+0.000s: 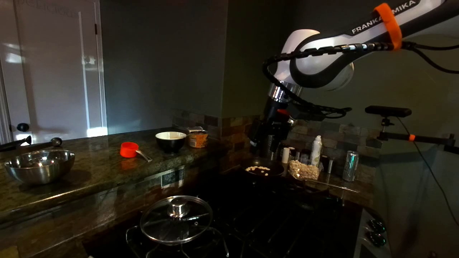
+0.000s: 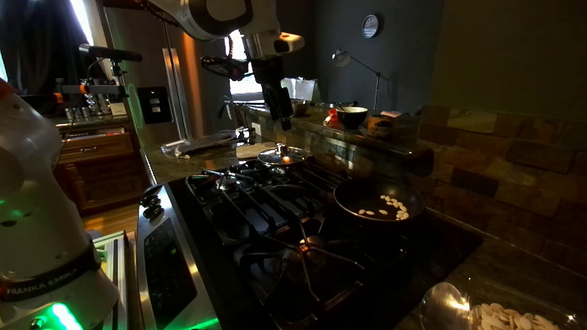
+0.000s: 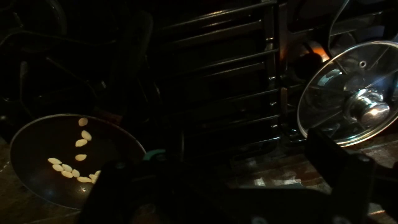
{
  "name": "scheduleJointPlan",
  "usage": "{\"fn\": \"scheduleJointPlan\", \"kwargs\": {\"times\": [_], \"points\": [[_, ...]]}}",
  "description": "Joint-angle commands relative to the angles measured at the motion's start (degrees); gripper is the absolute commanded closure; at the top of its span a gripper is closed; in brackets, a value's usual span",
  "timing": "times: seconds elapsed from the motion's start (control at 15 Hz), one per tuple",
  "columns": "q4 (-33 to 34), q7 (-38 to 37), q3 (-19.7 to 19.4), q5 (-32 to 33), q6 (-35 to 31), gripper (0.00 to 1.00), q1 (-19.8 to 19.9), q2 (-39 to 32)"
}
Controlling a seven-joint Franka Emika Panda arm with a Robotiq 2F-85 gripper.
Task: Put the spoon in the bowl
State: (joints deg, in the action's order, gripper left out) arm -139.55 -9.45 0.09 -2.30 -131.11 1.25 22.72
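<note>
Glass lid (image 3: 351, 93) cut off at wrist view's right edge, pan (image 3: 62, 143) partly hidden behind the jaws, floor of black bowl (image 1: 170, 144) hidden in both exterior views.

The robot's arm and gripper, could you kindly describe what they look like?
The arm is white with black trim, FRANKA EMIKA lettering, an orange band, a silver collar and a black, segmented cable outside. The gripper is black, blocky and two-fingered.

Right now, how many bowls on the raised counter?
2: the steel bowl, near the left edge in an exterior view, and the black bowl, between the red measuring cup and the orange-labelled container. The counter runs out of frame, so more could be hidden.
</note>
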Motion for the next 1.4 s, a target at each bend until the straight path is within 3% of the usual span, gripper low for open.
{"fn": "scheduleJointPlan", "kwargs": {"times": [0.0, 1.07, 1.33], "points": [[0.1, 0.1, 0.2, -0.1, 0.2, 0.00, 0.3, 0.0], [0.7, -0.7, 0.0, 1.0, -0.7, 0.00, 1.4, -0.3], [3.3, 6.2, -7.2, -1.6, 0.2, 0.00, 4.3, -0.4]]}}
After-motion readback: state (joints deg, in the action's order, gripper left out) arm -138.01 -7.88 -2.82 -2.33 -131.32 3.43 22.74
